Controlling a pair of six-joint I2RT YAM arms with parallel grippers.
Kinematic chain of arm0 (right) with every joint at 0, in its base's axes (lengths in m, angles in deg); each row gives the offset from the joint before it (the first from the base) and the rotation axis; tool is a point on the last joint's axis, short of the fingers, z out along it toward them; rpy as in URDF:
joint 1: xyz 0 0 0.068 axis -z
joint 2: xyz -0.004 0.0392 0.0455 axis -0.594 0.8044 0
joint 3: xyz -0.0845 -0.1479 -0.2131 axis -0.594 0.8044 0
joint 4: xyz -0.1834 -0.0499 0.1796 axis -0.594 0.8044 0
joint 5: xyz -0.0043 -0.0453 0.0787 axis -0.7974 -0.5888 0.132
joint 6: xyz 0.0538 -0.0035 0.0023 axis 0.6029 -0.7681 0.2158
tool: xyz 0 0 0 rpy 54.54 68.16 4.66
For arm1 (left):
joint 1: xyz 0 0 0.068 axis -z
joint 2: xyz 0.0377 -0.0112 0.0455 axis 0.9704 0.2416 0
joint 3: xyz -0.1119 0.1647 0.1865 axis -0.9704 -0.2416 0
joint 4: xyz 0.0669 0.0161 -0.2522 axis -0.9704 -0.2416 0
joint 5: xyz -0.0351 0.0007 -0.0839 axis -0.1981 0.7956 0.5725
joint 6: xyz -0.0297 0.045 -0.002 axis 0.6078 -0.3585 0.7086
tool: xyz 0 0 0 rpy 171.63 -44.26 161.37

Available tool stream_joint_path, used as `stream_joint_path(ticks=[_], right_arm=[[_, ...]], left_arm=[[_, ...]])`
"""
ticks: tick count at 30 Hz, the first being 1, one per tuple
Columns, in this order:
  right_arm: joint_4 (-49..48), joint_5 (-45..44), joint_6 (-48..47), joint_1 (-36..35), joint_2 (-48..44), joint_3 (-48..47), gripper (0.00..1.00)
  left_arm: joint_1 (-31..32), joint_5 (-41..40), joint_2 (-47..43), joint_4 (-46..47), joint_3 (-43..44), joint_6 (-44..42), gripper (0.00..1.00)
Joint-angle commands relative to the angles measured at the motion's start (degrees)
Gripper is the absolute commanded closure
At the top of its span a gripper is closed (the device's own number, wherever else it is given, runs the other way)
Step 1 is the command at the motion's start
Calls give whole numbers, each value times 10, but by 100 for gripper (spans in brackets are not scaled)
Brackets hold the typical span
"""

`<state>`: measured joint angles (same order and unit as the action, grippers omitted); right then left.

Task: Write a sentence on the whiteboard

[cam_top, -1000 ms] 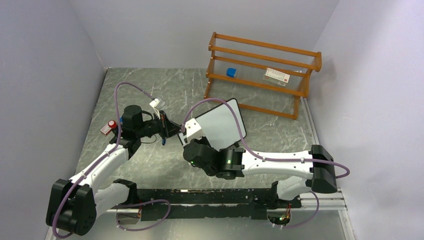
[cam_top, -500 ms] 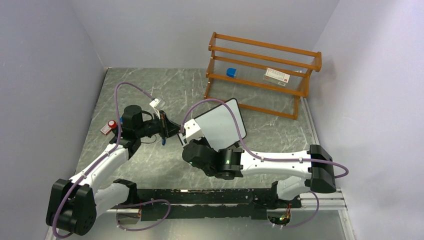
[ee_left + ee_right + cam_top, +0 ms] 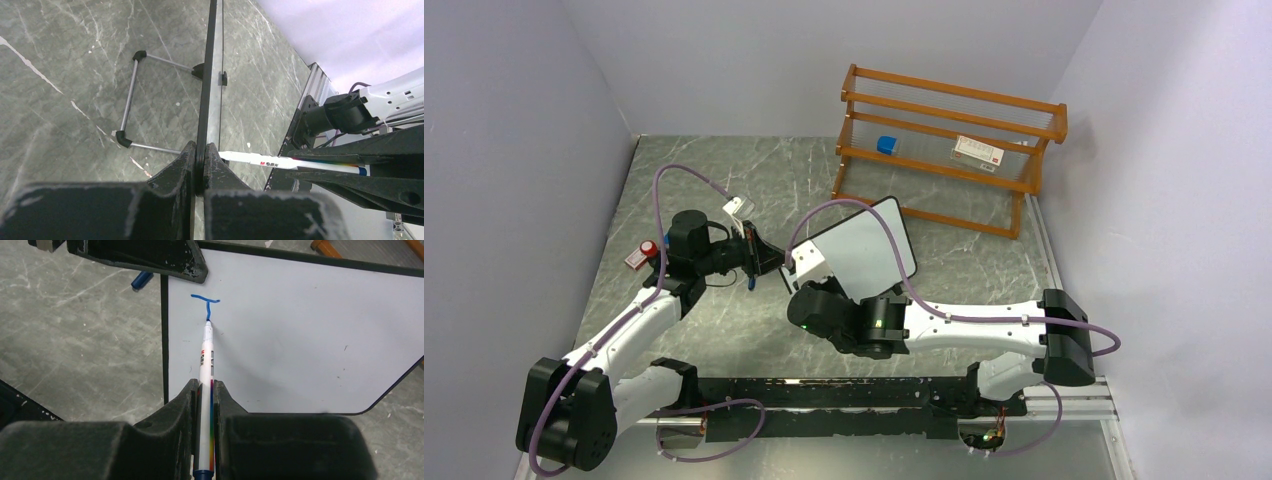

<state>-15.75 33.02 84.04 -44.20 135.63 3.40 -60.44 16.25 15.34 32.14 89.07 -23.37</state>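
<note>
Orange wooden rack [image 3: 924, 166] at back right of grey marble desk [image 3: 724, 180]; small blue item [image 3: 886, 145] and white labelled box [image 3: 978, 151] on it. Red-capped item [image 3: 642, 253] near left wall.

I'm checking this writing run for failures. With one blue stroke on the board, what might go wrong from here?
The left hand pinches the whiteboard only by its thin edge, so pressure from the marker might tilt it. The blue stroke sits close under that hand; the marker in the right hand may bump it.
</note>
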Motion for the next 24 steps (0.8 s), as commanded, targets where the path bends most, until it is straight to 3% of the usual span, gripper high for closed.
stream_joint_path(ticks=[1, 24], right_arm=[[28, 8, 18, 3, 12, -12, 100], [58, 44, 22, 2, 25, -21, 100]], left_arm=[[-2, -51, 9, -30, 5, -32, 95], [-2, -51, 11, -32, 5, -32, 95]])
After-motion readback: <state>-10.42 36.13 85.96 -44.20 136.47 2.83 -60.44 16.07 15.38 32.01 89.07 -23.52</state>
